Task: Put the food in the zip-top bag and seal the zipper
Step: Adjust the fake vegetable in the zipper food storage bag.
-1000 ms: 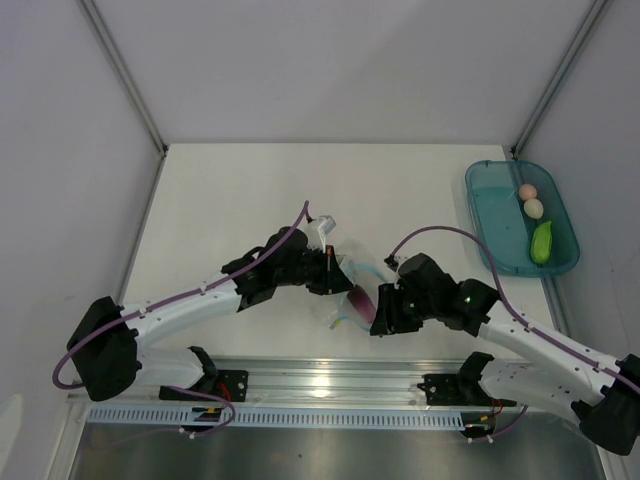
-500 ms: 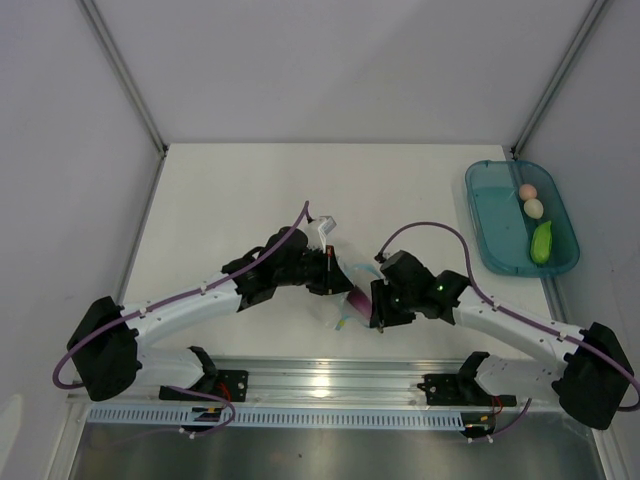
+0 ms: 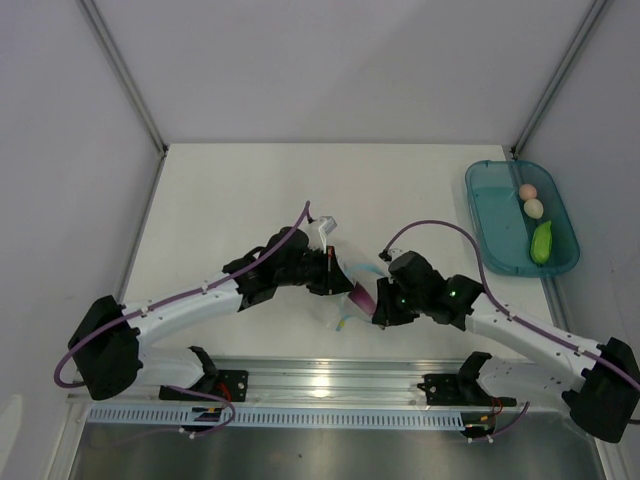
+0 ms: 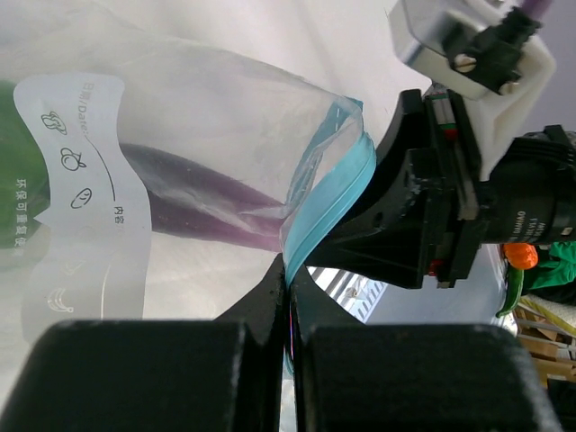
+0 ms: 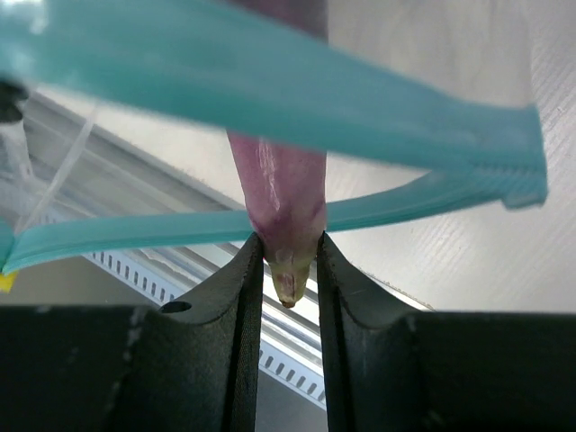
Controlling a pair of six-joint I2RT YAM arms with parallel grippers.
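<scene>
Right wrist: eggplant [image 5: 274,180] clamped in right gripper [image 5: 288,247] — apparently inside zipper [image 5: 270,81].

I had the bag [image 3: 343,312] near the bench's [image 3: 230,200] front edge, between the arms. My left end effector [image 3: 338,283] gripped the zipper [image 4: 328,202] on its left. My right end effector [image 3: 376,306], on its right, held the eggplant piece [image 3: 360,299] in the mouth. In the tray [image 3: 490,215] at far right, the ball [image 3: 527,191] lay behind the egg [image 3: 534,208], with the long vegetable [image 3: 541,243] in front.

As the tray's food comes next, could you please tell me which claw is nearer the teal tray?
Right. The right claw, gripping the purple eggplant, sits left of and below the teal tray in the top view; the left claw, pinching the zipper, sits farther left.
</scene>
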